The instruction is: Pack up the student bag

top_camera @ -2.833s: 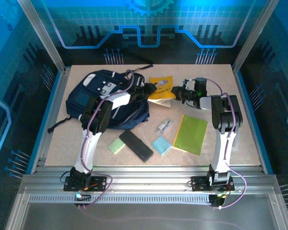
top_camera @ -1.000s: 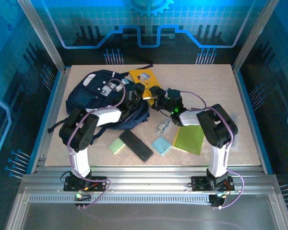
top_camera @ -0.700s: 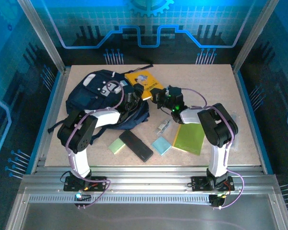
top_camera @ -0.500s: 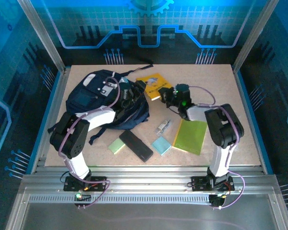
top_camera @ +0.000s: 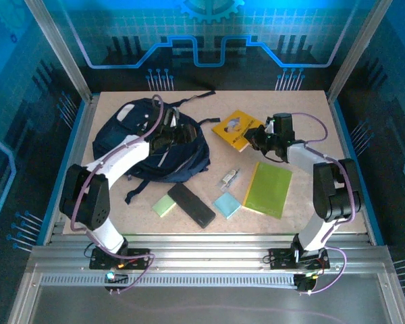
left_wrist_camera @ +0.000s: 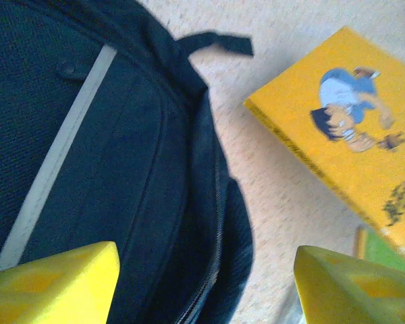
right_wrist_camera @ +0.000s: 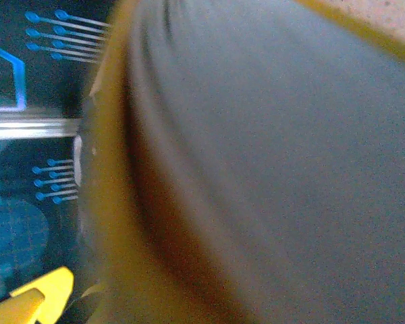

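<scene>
Your student bag (top_camera: 112, 139) lies on the table (top_camera: 310, 115) at about 10 o'clock, its black straps trailing toward 12 and 7. Your left gripper (top_camera: 167, 131) hovers over the bag's 3 o'clock side. In the left wrist view its yellow fingertips (left_wrist_camera: 54, 277) stand wide apart with nothing between them, above the navy fabric and the pale zipper stripe.

At 3 o'clock of the bag, just apart from it, you see the yellow book (top_camera: 233, 127). Your right gripper (top_camera: 254, 138) is pinched together on that book's 4 o'clock edge. In the right wrist view the book sits blurred and very close to the lens.

Toward 6 o'clock lie a pale green pad (top_camera: 165, 204), a black case (top_camera: 191, 204), a light blue pad (top_camera: 227, 204), a small silvery item (top_camera: 229, 178) and a green folder (top_camera: 268, 189).
</scene>
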{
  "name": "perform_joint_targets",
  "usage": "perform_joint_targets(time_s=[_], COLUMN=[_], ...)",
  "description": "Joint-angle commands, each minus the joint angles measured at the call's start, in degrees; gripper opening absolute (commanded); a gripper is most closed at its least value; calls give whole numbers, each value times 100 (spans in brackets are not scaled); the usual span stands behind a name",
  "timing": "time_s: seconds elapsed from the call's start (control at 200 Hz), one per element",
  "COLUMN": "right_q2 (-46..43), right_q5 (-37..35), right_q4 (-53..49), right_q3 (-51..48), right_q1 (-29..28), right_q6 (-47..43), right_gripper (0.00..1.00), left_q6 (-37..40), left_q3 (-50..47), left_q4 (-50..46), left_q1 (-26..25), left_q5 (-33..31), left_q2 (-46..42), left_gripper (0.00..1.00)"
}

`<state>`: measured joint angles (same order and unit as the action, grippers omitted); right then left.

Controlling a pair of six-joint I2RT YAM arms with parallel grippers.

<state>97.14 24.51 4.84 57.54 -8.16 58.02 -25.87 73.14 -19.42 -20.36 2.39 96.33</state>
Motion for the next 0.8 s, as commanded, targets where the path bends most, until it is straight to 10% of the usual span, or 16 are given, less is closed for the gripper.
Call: perform_joint_targets(time_s=[0.0,0.5,0.675,0.75,0.795], right_q2=[-489,-740,-858,-914,-947], right_q5=[335,356,326,304,300], right_q4=[-473,-230,-230,-246,-253], right_q3=[161,-243,-243,-227,-213], right_q1=[64,227,309,341,371], right_q6=[-845,-757,-775,-794,-839], right_gripper=[0,0,0,0,0], left_q6=[826,1398,1601,1635,1637], left_q3=[363,1272,1376,1587,1655], left_q4=[-1132,-1860,-2037,-2170,-2181], left_q1=[-20,-113,-139,-137,-138], left_q5=[-198,-1598,-1511,-1379,-1230], left_q2=[419,2302,2808,3002,3027], left_gripper=[69,70,34,0,0])
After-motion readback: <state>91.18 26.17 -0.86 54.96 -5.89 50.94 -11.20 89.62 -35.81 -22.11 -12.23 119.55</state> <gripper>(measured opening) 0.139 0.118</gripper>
